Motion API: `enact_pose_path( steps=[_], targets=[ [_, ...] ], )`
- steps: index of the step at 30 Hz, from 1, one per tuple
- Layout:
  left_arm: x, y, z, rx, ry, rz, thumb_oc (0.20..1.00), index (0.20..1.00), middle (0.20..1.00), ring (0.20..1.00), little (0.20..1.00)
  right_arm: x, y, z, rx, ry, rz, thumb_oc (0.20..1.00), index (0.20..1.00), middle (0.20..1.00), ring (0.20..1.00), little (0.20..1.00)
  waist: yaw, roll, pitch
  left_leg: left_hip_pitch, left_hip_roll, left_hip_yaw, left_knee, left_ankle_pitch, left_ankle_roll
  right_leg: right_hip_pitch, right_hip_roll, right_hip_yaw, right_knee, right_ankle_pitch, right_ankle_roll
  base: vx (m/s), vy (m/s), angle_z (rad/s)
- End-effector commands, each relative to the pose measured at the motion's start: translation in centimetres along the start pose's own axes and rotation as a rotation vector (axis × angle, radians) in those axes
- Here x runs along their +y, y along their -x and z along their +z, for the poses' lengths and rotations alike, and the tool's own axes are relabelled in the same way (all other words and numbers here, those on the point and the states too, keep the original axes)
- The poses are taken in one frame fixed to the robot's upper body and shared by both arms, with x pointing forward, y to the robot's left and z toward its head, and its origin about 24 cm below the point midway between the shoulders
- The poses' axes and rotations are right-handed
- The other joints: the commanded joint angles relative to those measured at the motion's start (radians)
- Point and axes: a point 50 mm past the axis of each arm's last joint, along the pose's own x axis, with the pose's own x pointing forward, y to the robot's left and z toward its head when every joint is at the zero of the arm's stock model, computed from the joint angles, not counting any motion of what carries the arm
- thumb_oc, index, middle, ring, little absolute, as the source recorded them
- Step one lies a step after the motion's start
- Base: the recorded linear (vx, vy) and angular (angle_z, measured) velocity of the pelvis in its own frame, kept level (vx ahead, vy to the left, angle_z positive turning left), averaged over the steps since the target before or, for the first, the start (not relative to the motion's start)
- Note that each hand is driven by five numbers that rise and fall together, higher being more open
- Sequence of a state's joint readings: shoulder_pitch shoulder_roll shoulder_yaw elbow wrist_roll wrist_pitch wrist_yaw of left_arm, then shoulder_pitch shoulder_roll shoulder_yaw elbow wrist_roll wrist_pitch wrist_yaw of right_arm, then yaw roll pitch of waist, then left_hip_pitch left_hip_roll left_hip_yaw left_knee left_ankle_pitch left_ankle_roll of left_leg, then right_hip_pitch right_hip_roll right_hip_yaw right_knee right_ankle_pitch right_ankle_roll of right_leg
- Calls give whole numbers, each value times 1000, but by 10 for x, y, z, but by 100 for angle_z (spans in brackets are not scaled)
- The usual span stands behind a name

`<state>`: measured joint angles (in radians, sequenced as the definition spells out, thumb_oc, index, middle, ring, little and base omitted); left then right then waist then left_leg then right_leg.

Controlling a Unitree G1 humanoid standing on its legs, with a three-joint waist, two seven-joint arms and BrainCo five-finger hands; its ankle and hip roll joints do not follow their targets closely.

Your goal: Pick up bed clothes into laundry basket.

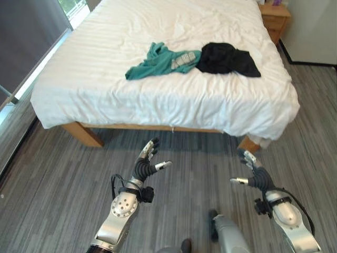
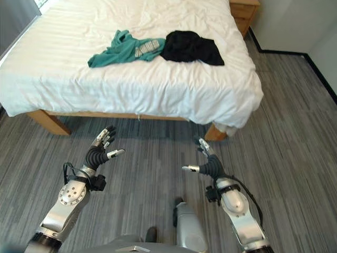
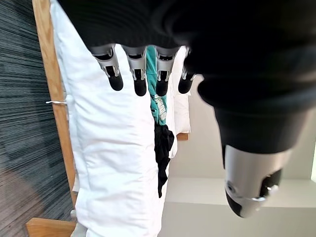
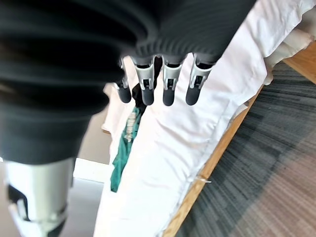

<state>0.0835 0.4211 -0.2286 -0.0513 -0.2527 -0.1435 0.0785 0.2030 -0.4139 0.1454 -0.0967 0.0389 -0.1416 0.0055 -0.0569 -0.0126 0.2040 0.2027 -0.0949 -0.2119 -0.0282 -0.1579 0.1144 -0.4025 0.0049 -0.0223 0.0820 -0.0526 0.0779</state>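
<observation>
Grey striped carpet (image 1: 63, 174) is covering the floor, and a wide wooden-framed bed with a white quilted cover (image 1: 158, 100) is standing before the robot. On the cover, two garments are lying side by side and touching: a crumpled teal green sweatshirt with pale print (image 1: 163, 61) and a bunched black cloth garment (image 1: 227, 58). Both look soft, light and limp, so they will probably sag and trail when lifted; a raised fold near the middle of each seems the best place to take hold. The left hand (image 1: 147, 166) and the right hand (image 1: 251, 175) are hovering over the carpet, well apart from the clothes, with fingers spread and holding nothing. A wooden nightstand (image 1: 275, 16) is standing beside the bed.
</observation>
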Motion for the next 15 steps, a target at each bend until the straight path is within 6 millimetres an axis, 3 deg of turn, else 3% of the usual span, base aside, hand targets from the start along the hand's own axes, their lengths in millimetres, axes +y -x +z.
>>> enact_pose_path(
  steps=[1, 3, 4, 7, 8, 10, 12, 14, 15],
  targets=[
    [4, 2, 18, -110, -62, -11, 1000, 1000, 1000, 1000, 1000, -15, -7, 15, -87, 39, -53, 1000, 1000, 1000, 1000, 1000, 3, 1, -7, -1, 26, 4, -59, 12, -68, 137, -22, -39, -109, 166, 56, 597, -155, 32],
    [3, 4, 13, -94, -46, -11, 1000, 1000, 1000, 1000, 1000, -14, -3, 10, -63, 42, -55, 1000, 1000, 1000, 1000, 1000, -3, 4, -21, 68, 47, -11, -59, -15, -72, 162, -16, -50, -119, 179, 49, 677, -182, 17],
    [-1, 8, 8, -74, -27, -15, 1000, 1000, 1000, 1000, 1000, -15, 3, 6, -41, 51, -61, 1000, 1000, 1000, 1000, 1000, -9, 9, -42, 80, 61, -1, 15, 8, -95, 203, -4, -37, -120, 189, 20, 548, -140, 35],
    [-3, 4, 9, -73, 11, 0, 1000, 1000, 1000, 1000, 1000, -30, 0, 9, -51, 109, -160, 1000, 1000, 1000, 1000, 1000, 0, 21, -19, -80, 61, 81, 453, 140, -191, 314, 8, -46, -126, 161, -19, 436, -160, 22],
    [-2, 2, 12, -86, 24, 14, 1000, 1000, 1000, 1000, 1000, -40, -3, 15, -73, 146, -217, 1000, 1000, 1000, 1000, 1000, 8, 5, -7, -154, 51, 96, 587, 193, -199, 340, 3, -47, -128, 145, -37, 327, -205, -10],
    [-1, 0, 19, -118, 32, 34, 1000, 1000, 1000, 1000, 1000, -70, -8, 37, -151, 332, -419, 1000, 1000, 1000, 1000, 1000, 39, -19, 19, -296, 58, 156, 756, 171, -181, 394, -8, -42, -141, 117, -57, 323, -199, -12],
    [-4, -1, 21, -136, 40, 43, 1000, 1000, 1000, 1000, 1000, -90, -13, 60, -251, 429, -594, 1000, 1000, 1000, 1000, 1000, 56, -26, 19, -357, 93, 211, 663, 118, -148, 438, -17, -38, -150, 89, -55, 370, -59, -29],
    [-5, 0, 19, -124, 56, 48, 1000, 1000, 1000, 1000, 1000, -111, -14, 89, -368, 554, -764, 1000, 1000, 1000, 1000, 1000, 80, -37, 12, -363, 88, 232, 445, 83, -120, 472, -33, -27, -159, 70, -40, 426, 66, -9],
    [-6, 2, 16, -112, 58, 49, 1000, 1000, 1000, 1000, 1000, -118, -15, 99, -402, 620, -821, 1000, 1000, 1000, 1000, 1000, 93, -32, 3, -360, 90, 211, 331, 78, -117, 488, -28, -20, -161, 54, -33, 450, 120, -5]
  ],
)
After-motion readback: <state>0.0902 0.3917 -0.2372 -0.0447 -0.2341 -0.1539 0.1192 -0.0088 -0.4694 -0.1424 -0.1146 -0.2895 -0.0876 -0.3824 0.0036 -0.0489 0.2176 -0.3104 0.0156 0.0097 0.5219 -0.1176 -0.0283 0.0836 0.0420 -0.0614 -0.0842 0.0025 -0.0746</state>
